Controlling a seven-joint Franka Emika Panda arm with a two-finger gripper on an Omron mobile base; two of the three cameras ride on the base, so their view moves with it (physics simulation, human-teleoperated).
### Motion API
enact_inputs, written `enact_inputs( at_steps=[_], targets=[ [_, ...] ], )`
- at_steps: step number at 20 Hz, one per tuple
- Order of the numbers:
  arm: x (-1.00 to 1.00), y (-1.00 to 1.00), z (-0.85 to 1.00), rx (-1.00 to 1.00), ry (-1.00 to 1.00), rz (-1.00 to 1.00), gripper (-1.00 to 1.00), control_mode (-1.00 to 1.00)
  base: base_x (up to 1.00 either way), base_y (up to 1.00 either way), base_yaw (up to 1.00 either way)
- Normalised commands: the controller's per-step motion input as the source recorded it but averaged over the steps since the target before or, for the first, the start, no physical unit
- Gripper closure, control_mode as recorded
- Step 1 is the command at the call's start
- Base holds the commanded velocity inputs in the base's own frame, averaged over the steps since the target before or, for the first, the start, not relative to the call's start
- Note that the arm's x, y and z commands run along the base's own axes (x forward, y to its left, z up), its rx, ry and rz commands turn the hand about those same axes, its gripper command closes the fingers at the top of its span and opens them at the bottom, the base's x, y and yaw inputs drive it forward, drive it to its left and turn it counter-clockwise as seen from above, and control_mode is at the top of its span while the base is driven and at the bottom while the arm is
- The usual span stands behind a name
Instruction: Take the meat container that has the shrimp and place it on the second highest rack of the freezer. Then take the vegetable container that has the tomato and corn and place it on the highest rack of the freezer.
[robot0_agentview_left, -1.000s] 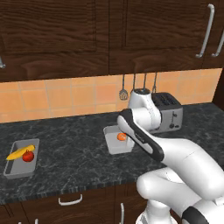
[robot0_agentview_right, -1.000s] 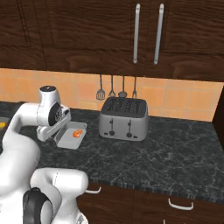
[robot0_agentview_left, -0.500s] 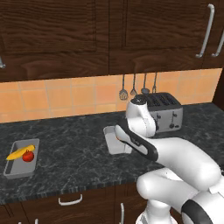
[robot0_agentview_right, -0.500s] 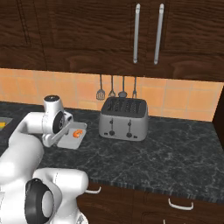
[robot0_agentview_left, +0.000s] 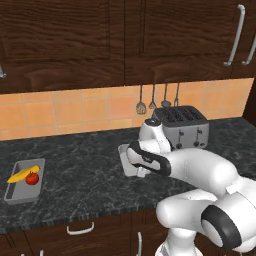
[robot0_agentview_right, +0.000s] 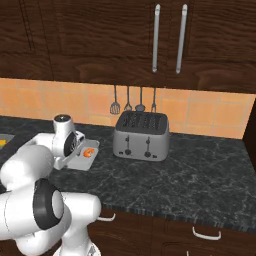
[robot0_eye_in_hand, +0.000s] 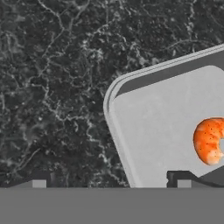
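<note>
Dark speckled stone counter, running beneath dark wood wall cabinets and an orange tiled backsplash: carries both containers of the task, so neither has gone to the freezer. White jointed arm, bent low over the counter's middle, its two-finger gripper just above the near edge of the meat container, jaws spread wide and holding nothing; one dark fingertip stands over bare counter outside the rim, the other over the tray floor, so the rim appears to lie between them. Silver four-slot toaster, just beside that tray, under hanging utensils. Shallow grey rectangular meat container, flat on the counter, not lifted. Second shallow grey tray, the vegetable container, well apart at the counter's left end, untouched. Curved yellow corn cob and glossy red tomato, touching inside it. Small orange curled shrimp, resting on the meat tray's floor. Judged stage: first grasp about to be made; both lifts and both shelf placements remain.
</note>
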Motion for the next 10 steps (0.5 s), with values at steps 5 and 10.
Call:
enact_inputs(
  at_steps=[5, 10],
  targets=[
    [0.29, 0.02, -0.27, 0.0, 0.0, 0.0, -1.0, -1.0, 0.0, 0.0, 0.0],
    [0.22, 0.02, -0.27, -0.01, 0.0, 0.0, 1.0, -1.0, 0.0, 0.0, 0.0]
  ],
)
